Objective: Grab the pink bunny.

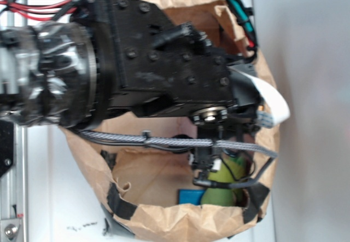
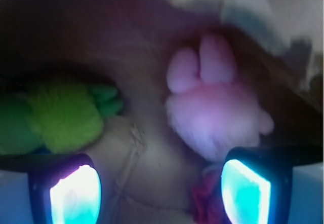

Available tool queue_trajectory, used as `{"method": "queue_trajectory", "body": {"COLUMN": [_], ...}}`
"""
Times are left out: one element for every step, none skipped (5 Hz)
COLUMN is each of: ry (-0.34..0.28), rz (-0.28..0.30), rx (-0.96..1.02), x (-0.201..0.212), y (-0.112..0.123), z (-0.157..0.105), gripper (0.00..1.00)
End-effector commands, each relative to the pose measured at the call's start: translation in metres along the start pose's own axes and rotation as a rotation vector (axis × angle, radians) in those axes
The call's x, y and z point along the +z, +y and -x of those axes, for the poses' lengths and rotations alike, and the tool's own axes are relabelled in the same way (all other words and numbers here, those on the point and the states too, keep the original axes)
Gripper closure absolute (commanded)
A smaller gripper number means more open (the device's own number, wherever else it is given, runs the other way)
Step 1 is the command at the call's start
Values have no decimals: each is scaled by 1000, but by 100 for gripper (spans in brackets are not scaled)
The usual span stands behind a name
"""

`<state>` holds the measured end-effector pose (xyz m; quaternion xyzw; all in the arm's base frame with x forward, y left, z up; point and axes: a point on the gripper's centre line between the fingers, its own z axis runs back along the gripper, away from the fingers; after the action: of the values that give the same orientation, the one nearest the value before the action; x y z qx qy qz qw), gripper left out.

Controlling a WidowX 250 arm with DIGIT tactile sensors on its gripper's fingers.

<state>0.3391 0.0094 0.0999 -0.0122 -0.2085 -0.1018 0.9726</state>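
Note:
In the wrist view the pink bunny point(image 2: 215, 110), pale pink and fuzzy with two rounded lumps on top, lies on the brown paper floor just above my right fingertip point(image 2: 246, 193). My gripper point(image 2: 161, 193) is open, with bare paper between the two glowing pads and nothing held. The bunny sits ahead and to the right of the gap, its lower edge touching or overlapping the right finger. In the exterior view the bunny is hidden behind the arm, and the gripper point(image 1: 210, 168) reaches down into the paper bag point(image 1: 164, 220).
A green plush toy point(image 2: 61, 117) lies left of the bunny, also seen in the exterior view as green plush point(image 1: 229, 179). A red ruffled rosette point(image 2: 205, 203) sits beside the right finger. A blue object point(image 1: 188, 196) lies on the bag floor. The bag's paper walls surround everything.

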Motion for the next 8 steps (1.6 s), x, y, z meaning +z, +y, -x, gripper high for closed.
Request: {"method": "queue_trajectory", "body": {"ry": [-91,-106,-79,-98,-122,-112,-110,-92], "rz": [-84,-195,-268,-306,-258,-269,-265,-252], "rx": [14,54,49,39,43,30,33,43], "x": [-2,-16,-30,-36,-36,-47,-47,-33], "y": [1,16,28,30,23,19,21,25], "z": [-26,-38,-39,-38,-43,-43,-41,-41], "gripper": [0,0,0,0,0,0,100,100]}}
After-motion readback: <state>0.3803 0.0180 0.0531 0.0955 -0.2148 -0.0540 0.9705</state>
